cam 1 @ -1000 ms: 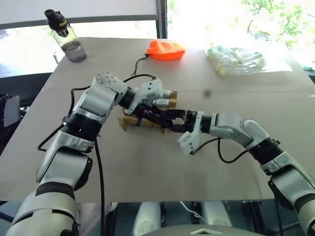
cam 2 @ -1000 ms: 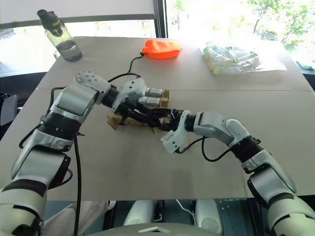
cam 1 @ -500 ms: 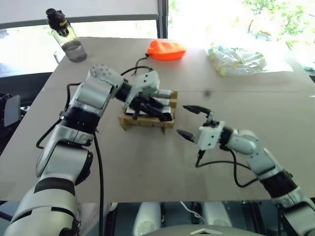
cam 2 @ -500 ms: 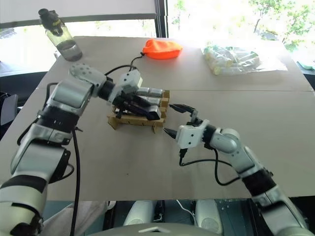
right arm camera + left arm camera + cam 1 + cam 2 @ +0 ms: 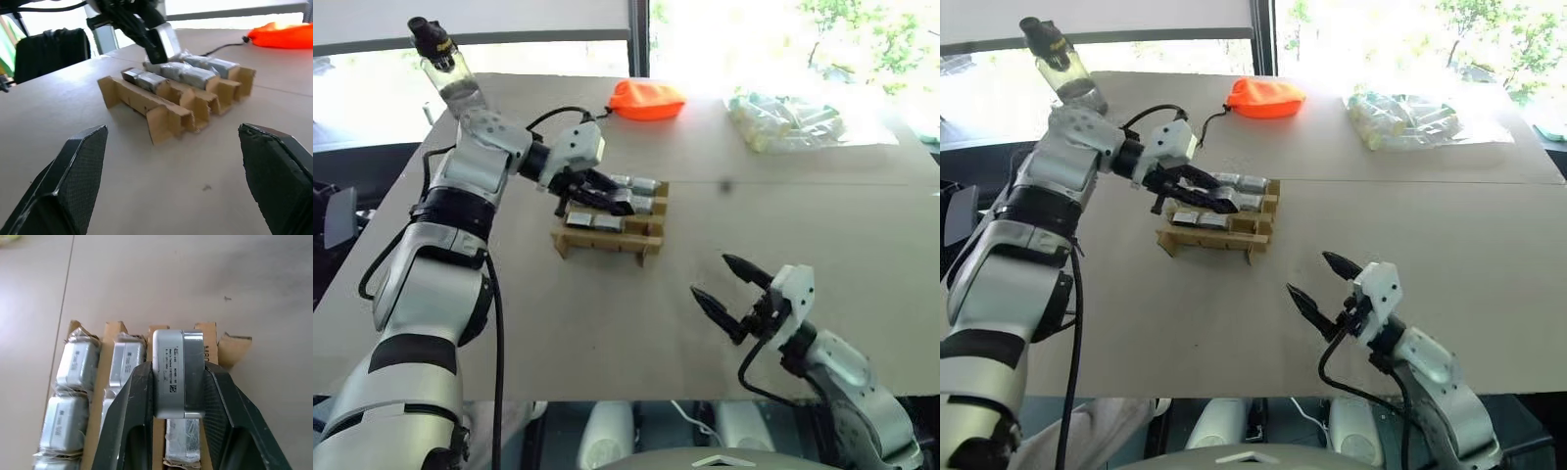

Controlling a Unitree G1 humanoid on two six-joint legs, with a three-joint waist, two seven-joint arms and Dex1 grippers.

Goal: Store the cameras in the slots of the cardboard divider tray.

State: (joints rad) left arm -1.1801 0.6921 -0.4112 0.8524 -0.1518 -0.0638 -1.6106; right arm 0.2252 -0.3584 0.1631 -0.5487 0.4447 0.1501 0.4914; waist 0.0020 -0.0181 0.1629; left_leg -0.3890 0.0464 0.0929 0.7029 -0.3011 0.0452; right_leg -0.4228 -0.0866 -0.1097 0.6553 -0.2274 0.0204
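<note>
The left tool (image 5: 171, 396) is clamped on a camera (image 5: 177, 373) just above the cardboard divider tray (image 5: 607, 241), mid-counter (image 5: 607, 333). The right tool (image 5: 732, 293) hangs apart near the counter's near edge.

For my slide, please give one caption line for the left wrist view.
Left gripper holds a silver-grey camera above the cardboard divider tray, whose rows already contain wrapped cameras.

The right gripper (image 5: 732, 284) has pulled back from the cardboard divider tray (image 5: 607, 238) toward the table's near edge — the left gripper (image 5: 607, 199) has lifted a camera (image 5: 177, 373) above it
</note>
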